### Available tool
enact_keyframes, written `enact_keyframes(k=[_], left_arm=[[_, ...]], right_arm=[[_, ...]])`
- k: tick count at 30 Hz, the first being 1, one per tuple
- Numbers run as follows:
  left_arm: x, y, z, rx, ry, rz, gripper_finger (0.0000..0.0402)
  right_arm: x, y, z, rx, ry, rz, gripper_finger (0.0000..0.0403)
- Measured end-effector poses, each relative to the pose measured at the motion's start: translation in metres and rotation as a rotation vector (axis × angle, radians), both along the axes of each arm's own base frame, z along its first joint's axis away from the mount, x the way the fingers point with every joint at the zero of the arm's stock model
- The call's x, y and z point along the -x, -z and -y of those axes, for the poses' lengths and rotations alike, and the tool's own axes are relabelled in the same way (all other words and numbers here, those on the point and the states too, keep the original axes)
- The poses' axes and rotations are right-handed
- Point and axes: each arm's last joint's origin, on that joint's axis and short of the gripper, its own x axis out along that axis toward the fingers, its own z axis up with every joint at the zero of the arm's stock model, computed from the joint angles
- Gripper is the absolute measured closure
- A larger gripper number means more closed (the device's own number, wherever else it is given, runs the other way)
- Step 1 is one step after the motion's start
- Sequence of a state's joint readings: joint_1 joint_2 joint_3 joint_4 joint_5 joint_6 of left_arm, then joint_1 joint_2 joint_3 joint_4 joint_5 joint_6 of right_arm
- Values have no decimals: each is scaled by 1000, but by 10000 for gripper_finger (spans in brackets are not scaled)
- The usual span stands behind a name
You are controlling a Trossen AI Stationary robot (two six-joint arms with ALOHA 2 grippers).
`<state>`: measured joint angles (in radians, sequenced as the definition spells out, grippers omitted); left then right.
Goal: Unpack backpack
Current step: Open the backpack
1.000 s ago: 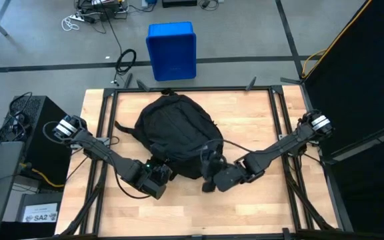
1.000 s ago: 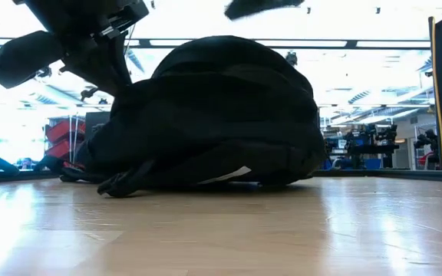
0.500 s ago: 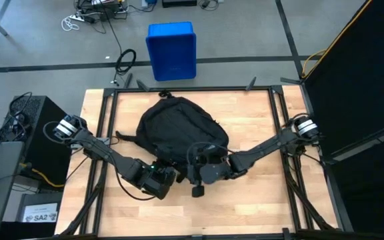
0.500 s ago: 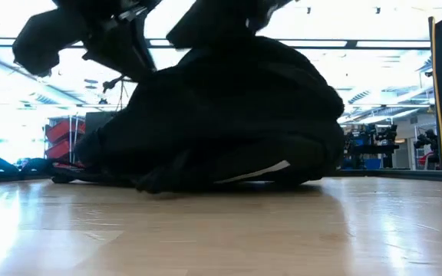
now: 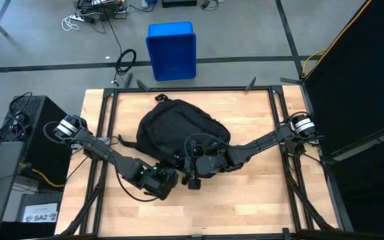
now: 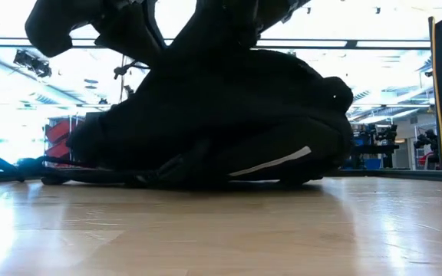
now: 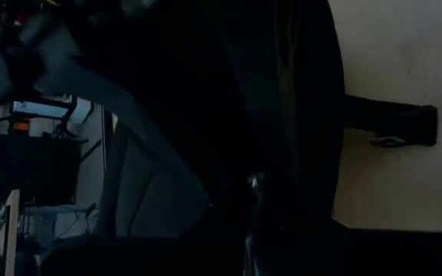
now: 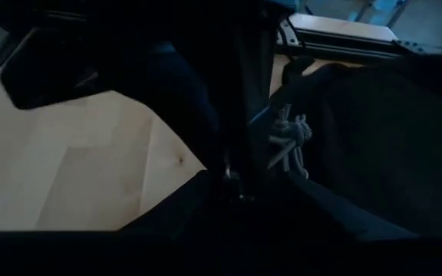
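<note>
While the backpack (image 5: 179, 130) lies slumped at the middle of the wooden table (image 5: 259, 193), its near edge is flanked by both grippers. The left gripper (image 5: 167, 183) is closed, seemingly pinching fabric; the right gripper (image 5: 193, 175) cannot be judged open or shut. Soft, floppy cloth is expected, best taken by strap or zipper pull. Loose straps may snag; a blue bin (image 5: 171, 51) stands beyond.
</note>
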<state>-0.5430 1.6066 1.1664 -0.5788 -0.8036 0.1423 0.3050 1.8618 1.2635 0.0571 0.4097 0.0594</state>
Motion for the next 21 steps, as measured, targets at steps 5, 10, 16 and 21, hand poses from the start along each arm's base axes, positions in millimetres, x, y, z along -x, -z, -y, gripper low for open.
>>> enact_keyframes(k=[5, 10, 16, 21], left_arm=[[-2, -1, 1, -17, 21, 13, 401], [-6, -8, 3, -7, 24, 69, 401], [-6, -8, 4, -4, 28, 71, 401], [-5, -7, 3, -9, 29, 59, 401]], right_arm=[[1, 4, 4, -4, 4, -11, 257], [0, 10, 10, 12, 7, -28, 281], [0, 10, 9, 30, -51, -30, 354], [0, 12, 11, 9, -85, -62, 395]])
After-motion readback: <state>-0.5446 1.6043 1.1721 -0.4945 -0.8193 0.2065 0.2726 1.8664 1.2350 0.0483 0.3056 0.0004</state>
